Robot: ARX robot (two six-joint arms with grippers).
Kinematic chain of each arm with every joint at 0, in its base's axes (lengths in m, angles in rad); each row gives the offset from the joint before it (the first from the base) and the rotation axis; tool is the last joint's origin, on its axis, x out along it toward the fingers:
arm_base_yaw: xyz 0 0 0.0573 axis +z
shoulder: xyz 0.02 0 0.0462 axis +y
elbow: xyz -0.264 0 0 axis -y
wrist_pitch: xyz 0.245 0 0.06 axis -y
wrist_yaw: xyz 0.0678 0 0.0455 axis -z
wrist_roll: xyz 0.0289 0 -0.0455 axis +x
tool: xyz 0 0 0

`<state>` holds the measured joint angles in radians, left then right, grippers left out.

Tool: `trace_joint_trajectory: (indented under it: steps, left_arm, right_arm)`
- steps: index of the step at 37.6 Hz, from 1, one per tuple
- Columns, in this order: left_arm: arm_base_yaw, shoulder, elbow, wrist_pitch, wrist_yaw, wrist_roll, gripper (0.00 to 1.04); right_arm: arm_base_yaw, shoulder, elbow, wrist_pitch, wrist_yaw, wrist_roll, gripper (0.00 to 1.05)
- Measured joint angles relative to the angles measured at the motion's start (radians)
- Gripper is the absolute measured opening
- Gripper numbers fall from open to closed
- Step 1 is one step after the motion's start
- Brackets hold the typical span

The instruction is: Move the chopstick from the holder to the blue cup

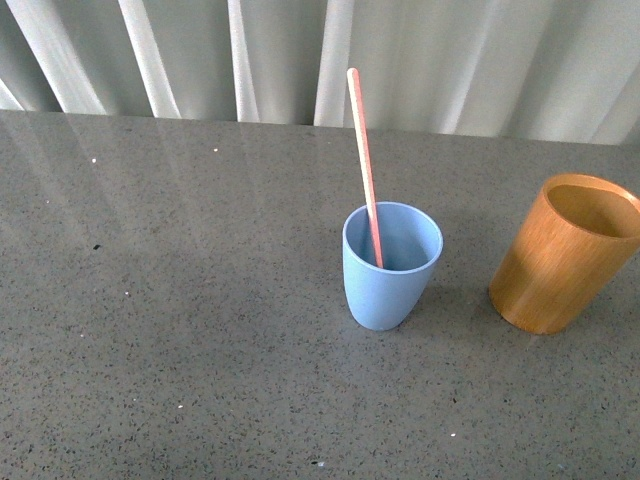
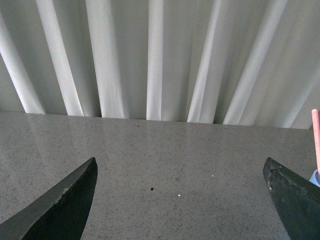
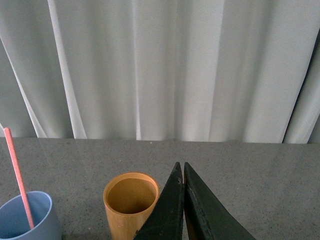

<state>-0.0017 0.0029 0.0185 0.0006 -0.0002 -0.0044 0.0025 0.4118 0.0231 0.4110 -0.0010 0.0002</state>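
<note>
The pink-red chopstick (image 1: 364,160) stands in the light blue cup (image 1: 388,285) at the table's middle, leaning back and left above the rim. The orange-brown wooden holder (image 1: 560,255) stands upright at the right and looks empty. Neither arm shows in the front view. In the left wrist view my left gripper (image 2: 181,170) is open and empty over bare table, with the chopstick's tip (image 2: 315,135) at the frame edge. In the right wrist view my right gripper (image 3: 181,167) is shut on nothing, next to the holder (image 3: 131,202); the blue cup (image 3: 27,215) with the chopstick (image 3: 17,175) stands to the left of it.
The grey speckled table (image 1: 180,300) runs back to a white pleated curtain (image 1: 450,60) along its far edge. The holder stands close to the right border of the front view.
</note>
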Motion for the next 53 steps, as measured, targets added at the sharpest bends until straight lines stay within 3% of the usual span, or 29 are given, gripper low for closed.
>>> trace_joint_trajectory:
  steps: [27, 32, 43, 45, 53]
  left_arm:
    - [0.000, 0.000, 0.000, 0.000, 0.000, 0.000, 0.98]
    - [0.000, 0.000, 0.000, 0.000, 0.000, 0.000, 0.98]
    - [0.000, -0.002, 0.000, 0.000, 0.000, 0.000, 0.98]
    - [0.000, -0.002, 0.000, 0.000, 0.000, 0.000, 0.98]
    - [0.000, -0.002, 0.000, 0.000, 0.000, 0.000, 0.98]
  right_arm:
    - [0.000, -0.237, 0.000, -0.232, 0.000, 0.000, 0.01]
    - [0.000, -0.373, 0.000, -0.401, 0.000, 0.000, 0.01]
    - [0.000, -0.407, 0.000, -0.409, 0.002, 0.000, 0.01]
    - [0.000, -0.407, 0.000, -0.409, 0.002, 0.000, 0.07]
    - [0.000, -0.407, 0.000, -0.409, 0.002, 0.000, 0.52]
